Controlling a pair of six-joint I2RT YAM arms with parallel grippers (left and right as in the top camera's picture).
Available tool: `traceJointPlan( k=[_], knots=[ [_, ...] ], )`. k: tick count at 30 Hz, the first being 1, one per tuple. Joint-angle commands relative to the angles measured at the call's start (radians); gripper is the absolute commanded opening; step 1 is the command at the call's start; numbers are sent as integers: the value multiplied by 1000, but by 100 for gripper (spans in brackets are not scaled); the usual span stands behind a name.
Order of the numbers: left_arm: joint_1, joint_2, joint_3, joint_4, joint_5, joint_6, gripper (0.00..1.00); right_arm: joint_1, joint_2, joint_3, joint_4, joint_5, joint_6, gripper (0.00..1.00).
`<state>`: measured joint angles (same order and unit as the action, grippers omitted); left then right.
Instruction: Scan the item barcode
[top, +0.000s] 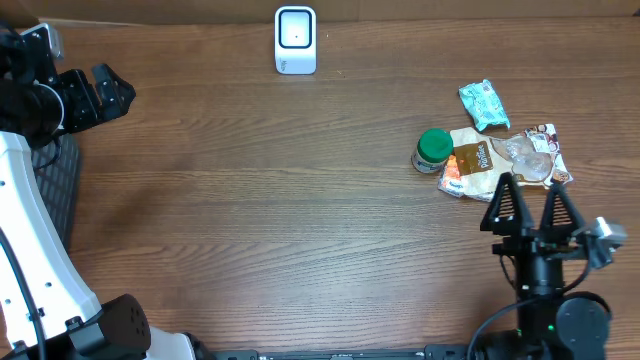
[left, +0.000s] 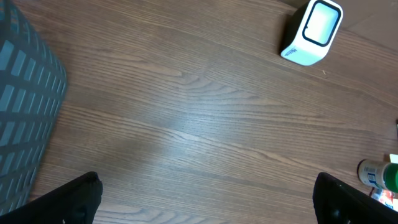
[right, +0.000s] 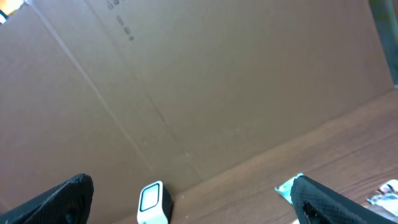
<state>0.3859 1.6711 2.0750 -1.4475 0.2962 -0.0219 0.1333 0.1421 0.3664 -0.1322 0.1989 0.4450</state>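
Observation:
A white barcode scanner (top: 296, 40) stands at the table's far edge, its window facing forward; it also shows as the scanner (left: 313, 31) and the scanner (right: 152, 202). At the right lie the items: a teal packet (top: 484, 104), a green-lidded bottle (top: 433, 150), a brown and orange packet (top: 475, 165) and a clear packet (top: 535, 155). My right gripper (top: 532, 192) stands open just in front of this pile, holding nothing. My left gripper (top: 125, 92) is open at the far left, well away from the items. Both wrist views show wide, bare jaws.
A grey slatted basket (top: 55, 180) sits at the left edge, also seen as the basket (left: 25, 106). A brown cardboard wall (right: 217, 81) rises behind the table. The bottle (left: 379, 175) peeks in at the left wrist view's right edge.

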Motion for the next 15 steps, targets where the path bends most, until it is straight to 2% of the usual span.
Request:
traceJointPlan(
  k=[1,9,15],
  knots=[
    [-6,-7,14,1,8,19,100,7,-73,-87,56,11,0,100],
    [-6,-7,14,1,8,19,100,7,-139,-241,179,11,0,100],
    [-6,-7,14,1,8,19,100,7,-139,-317,185,56,0,100]
  ],
)
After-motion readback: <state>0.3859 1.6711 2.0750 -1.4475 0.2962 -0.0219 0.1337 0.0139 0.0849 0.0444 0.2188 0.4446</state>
